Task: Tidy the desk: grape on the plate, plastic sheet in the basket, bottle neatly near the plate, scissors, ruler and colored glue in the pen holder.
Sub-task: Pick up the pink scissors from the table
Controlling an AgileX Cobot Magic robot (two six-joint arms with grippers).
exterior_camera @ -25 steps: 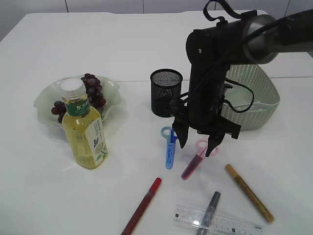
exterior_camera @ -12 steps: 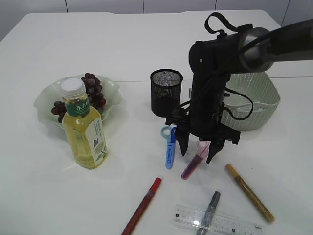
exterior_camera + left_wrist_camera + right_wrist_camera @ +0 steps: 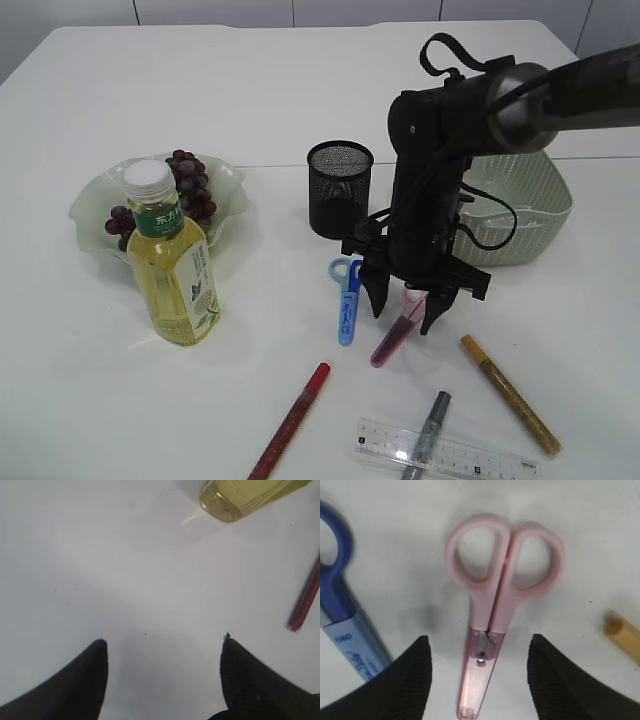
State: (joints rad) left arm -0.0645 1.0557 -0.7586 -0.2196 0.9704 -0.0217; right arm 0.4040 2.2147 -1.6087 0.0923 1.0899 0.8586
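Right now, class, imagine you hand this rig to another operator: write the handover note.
Right gripper: open, straddling the pink scissors on the table, not yet closed.
Left gripper: open, empty, over bare table.
Done: grapes on plate; bottle upright by the plate.
Left: pink and blue scissors, ruler and three glue pens (red, grey, gold) into the pen holder. Basket: plastic sheet not discernible.
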